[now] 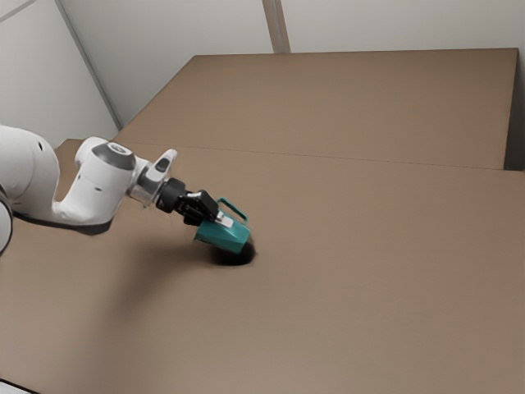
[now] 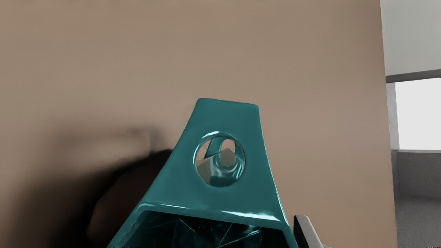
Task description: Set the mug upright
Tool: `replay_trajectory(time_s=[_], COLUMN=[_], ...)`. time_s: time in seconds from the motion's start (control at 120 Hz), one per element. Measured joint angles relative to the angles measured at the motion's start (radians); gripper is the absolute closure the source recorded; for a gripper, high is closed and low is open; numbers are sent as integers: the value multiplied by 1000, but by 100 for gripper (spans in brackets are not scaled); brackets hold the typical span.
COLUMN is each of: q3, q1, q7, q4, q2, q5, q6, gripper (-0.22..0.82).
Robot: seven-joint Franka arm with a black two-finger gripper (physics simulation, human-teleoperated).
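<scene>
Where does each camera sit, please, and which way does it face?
Exterior view: beside the arm, looking across and down at the table; the white arm and black gripper show.
Wrist view: on the arm, looking out past the gripper at the teal mug and table; a bit of gripper shows beside the mug.
Both share mug, table and gripper.

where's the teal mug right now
A little to the left of the exterior view's centre, the teal mug sits tilted at the end of the tool, right by a dark shadow on the table.
</scene>
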Motion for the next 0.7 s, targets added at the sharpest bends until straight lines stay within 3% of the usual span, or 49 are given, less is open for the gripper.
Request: replay_trajectory(time_s=[0.225, 0.542, 0.7], q3=[-5, -156, -184], q1=[-7, -26, -41], q7=[-38, -207, -282], q4=[32, 89, 66], q2=[-108, -154, -152], q5=[194, 769, 929], q6=[5, 43, 102], gripper=[77, 79, 79])
